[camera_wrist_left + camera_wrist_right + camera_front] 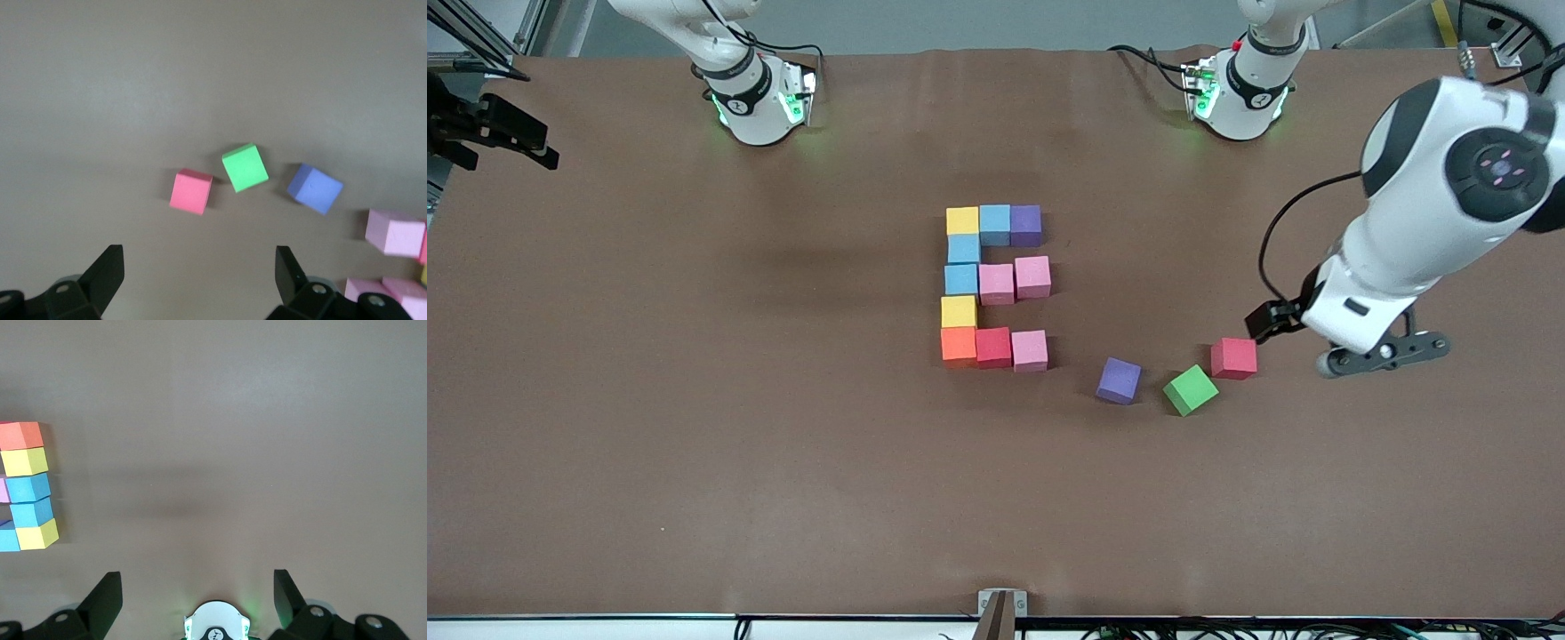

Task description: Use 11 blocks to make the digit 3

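Note:
The digit 3 figure [994,284] lies mid-table, shown like an E. Its farthest row is yellow [962,220], light blue, purple [1025,224]. A light blue cube [963,248] joins it to light blue, pink, pink [1032,276]. A yellow cube [958,311] joins that to orange [958,345], red, pink. My left gripper [1380,354] hovers open and empty [198,257] toward the left arm's end, beside a loose red cube [1233,357]. My right gripper [198,580] is open and empty, high over its base [217,621], and waits at the edge of the front view.
Three loose cubes lie between the figure and the left gripper: purple [1119,380], green [1190,389] and the red one, which also shows in the left wrist view [191,191]. The black thing at the right arm's end is my right gripper.

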Motion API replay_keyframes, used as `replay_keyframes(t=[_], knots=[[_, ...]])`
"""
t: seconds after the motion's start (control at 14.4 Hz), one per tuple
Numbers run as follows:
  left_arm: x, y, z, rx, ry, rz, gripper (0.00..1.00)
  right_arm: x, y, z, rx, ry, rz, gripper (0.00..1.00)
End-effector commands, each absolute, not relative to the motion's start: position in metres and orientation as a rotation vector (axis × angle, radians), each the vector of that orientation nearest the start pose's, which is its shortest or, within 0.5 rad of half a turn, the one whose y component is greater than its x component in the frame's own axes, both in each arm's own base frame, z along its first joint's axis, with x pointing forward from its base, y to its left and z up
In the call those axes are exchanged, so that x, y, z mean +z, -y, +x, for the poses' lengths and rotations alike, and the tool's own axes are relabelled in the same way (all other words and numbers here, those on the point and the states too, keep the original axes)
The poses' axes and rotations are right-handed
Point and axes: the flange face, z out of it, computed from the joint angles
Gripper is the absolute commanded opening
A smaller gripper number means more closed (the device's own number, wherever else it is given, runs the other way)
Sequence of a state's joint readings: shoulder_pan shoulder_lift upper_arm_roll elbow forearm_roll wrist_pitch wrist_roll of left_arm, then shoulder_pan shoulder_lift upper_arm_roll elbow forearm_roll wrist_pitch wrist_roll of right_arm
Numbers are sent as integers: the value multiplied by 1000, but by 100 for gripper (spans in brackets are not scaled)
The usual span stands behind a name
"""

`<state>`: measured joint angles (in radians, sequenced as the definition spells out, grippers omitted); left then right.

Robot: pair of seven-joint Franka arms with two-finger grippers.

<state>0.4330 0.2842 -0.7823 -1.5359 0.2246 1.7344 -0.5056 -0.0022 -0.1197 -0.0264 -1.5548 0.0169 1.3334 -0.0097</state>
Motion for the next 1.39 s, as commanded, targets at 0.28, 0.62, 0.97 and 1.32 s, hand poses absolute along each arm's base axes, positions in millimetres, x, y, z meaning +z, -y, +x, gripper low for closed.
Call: replay_keyframes(t=[0.28, 0.62, 0.97, 1.32], knots=[[586, 61, 578, 72, 83, -3151, 100, 675, 16, 487, 132, -8, -3103, 100], [616, 14, 557, 49, -36, -3129, 100, 682, 17, 498, 22, -16, -3106, 100], [623, 1, 555, 46, -52, -3125, 100, 679, 20, 507, 25, -23, -3114, 100], [623, -8, 556, 36, -46, -3155, 100, 685, 18, 521, 13, -16, -3110, 100]])
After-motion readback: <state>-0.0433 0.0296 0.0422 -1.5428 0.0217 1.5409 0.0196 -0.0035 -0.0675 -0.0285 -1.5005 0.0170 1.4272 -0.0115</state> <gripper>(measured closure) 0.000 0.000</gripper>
